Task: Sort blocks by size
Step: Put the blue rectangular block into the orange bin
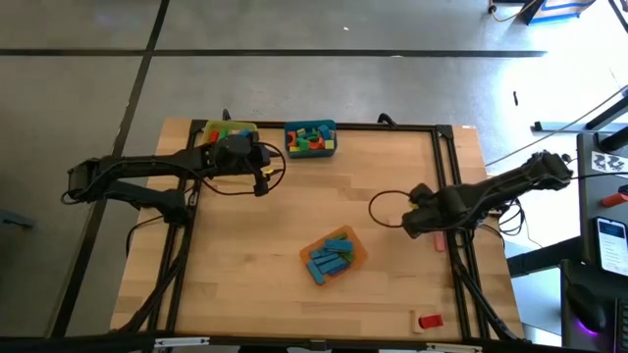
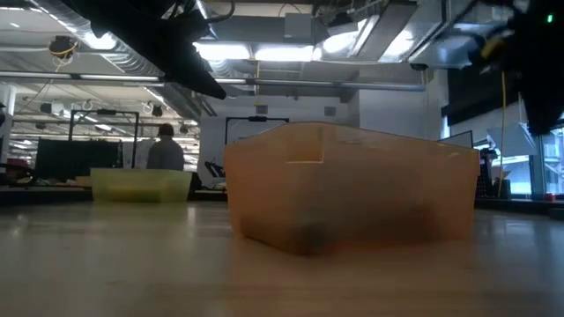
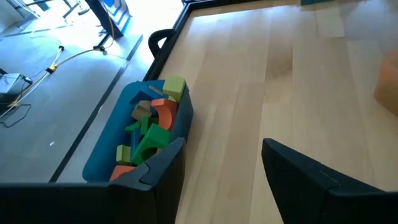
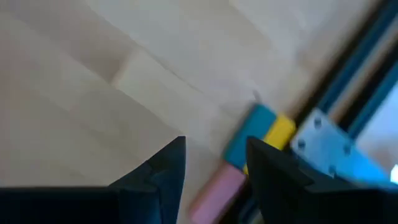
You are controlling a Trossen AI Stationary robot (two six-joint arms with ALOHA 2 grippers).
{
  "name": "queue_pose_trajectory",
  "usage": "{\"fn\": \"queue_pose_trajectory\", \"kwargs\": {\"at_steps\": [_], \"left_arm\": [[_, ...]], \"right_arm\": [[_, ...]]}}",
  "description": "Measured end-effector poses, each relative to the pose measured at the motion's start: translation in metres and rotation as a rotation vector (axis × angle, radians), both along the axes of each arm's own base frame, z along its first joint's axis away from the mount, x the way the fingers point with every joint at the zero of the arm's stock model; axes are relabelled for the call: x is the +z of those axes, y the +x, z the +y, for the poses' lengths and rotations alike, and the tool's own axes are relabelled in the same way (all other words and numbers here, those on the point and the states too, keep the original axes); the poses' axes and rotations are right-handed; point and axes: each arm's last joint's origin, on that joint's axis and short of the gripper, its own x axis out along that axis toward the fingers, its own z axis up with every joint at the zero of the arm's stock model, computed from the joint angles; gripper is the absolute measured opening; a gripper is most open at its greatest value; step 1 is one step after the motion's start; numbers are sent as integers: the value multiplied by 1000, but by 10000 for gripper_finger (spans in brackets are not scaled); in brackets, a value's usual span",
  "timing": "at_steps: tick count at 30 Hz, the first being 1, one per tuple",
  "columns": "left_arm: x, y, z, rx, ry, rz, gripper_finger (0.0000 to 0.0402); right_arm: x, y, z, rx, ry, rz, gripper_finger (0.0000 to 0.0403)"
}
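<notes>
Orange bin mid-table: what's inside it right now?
The orange bin holds a pile of blue blocks, seen from above. Whatever lies under that pile is covered. Neither gripper is over it.

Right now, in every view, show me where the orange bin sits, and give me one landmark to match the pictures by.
High view: the orange bin sits at table centre, toward the near edge, holding blue blocks.
Low view: it fills the middle, close to the camera.
Left wrist view: only an orange sliver at the right edge, likely this bin.
Right wrist view: not in it.
Shared landmark: the yellow bin, at the table's far side, shows left of the orange bin in the low view.
</notes>
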Motion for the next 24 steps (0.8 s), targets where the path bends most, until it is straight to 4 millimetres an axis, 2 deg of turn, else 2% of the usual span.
{"fn": "queue_pose_trajectory", "kwargs": {"at_steps": [8,15,19,24], "left_arm": [[0,0,0,0,0,1,196],[0,0,0,0,-1,1,196],[0,0,0,0,0,2,196],[0,0,0,0,0,2,196]], "right_arm": [[-37,-4,-16,-188,91,205,165],[-54,1,-24,-247,70,297,162],[-60,6,-23,-248,61,316,142],[-68,10,-22,-253,41,369,90]]}}
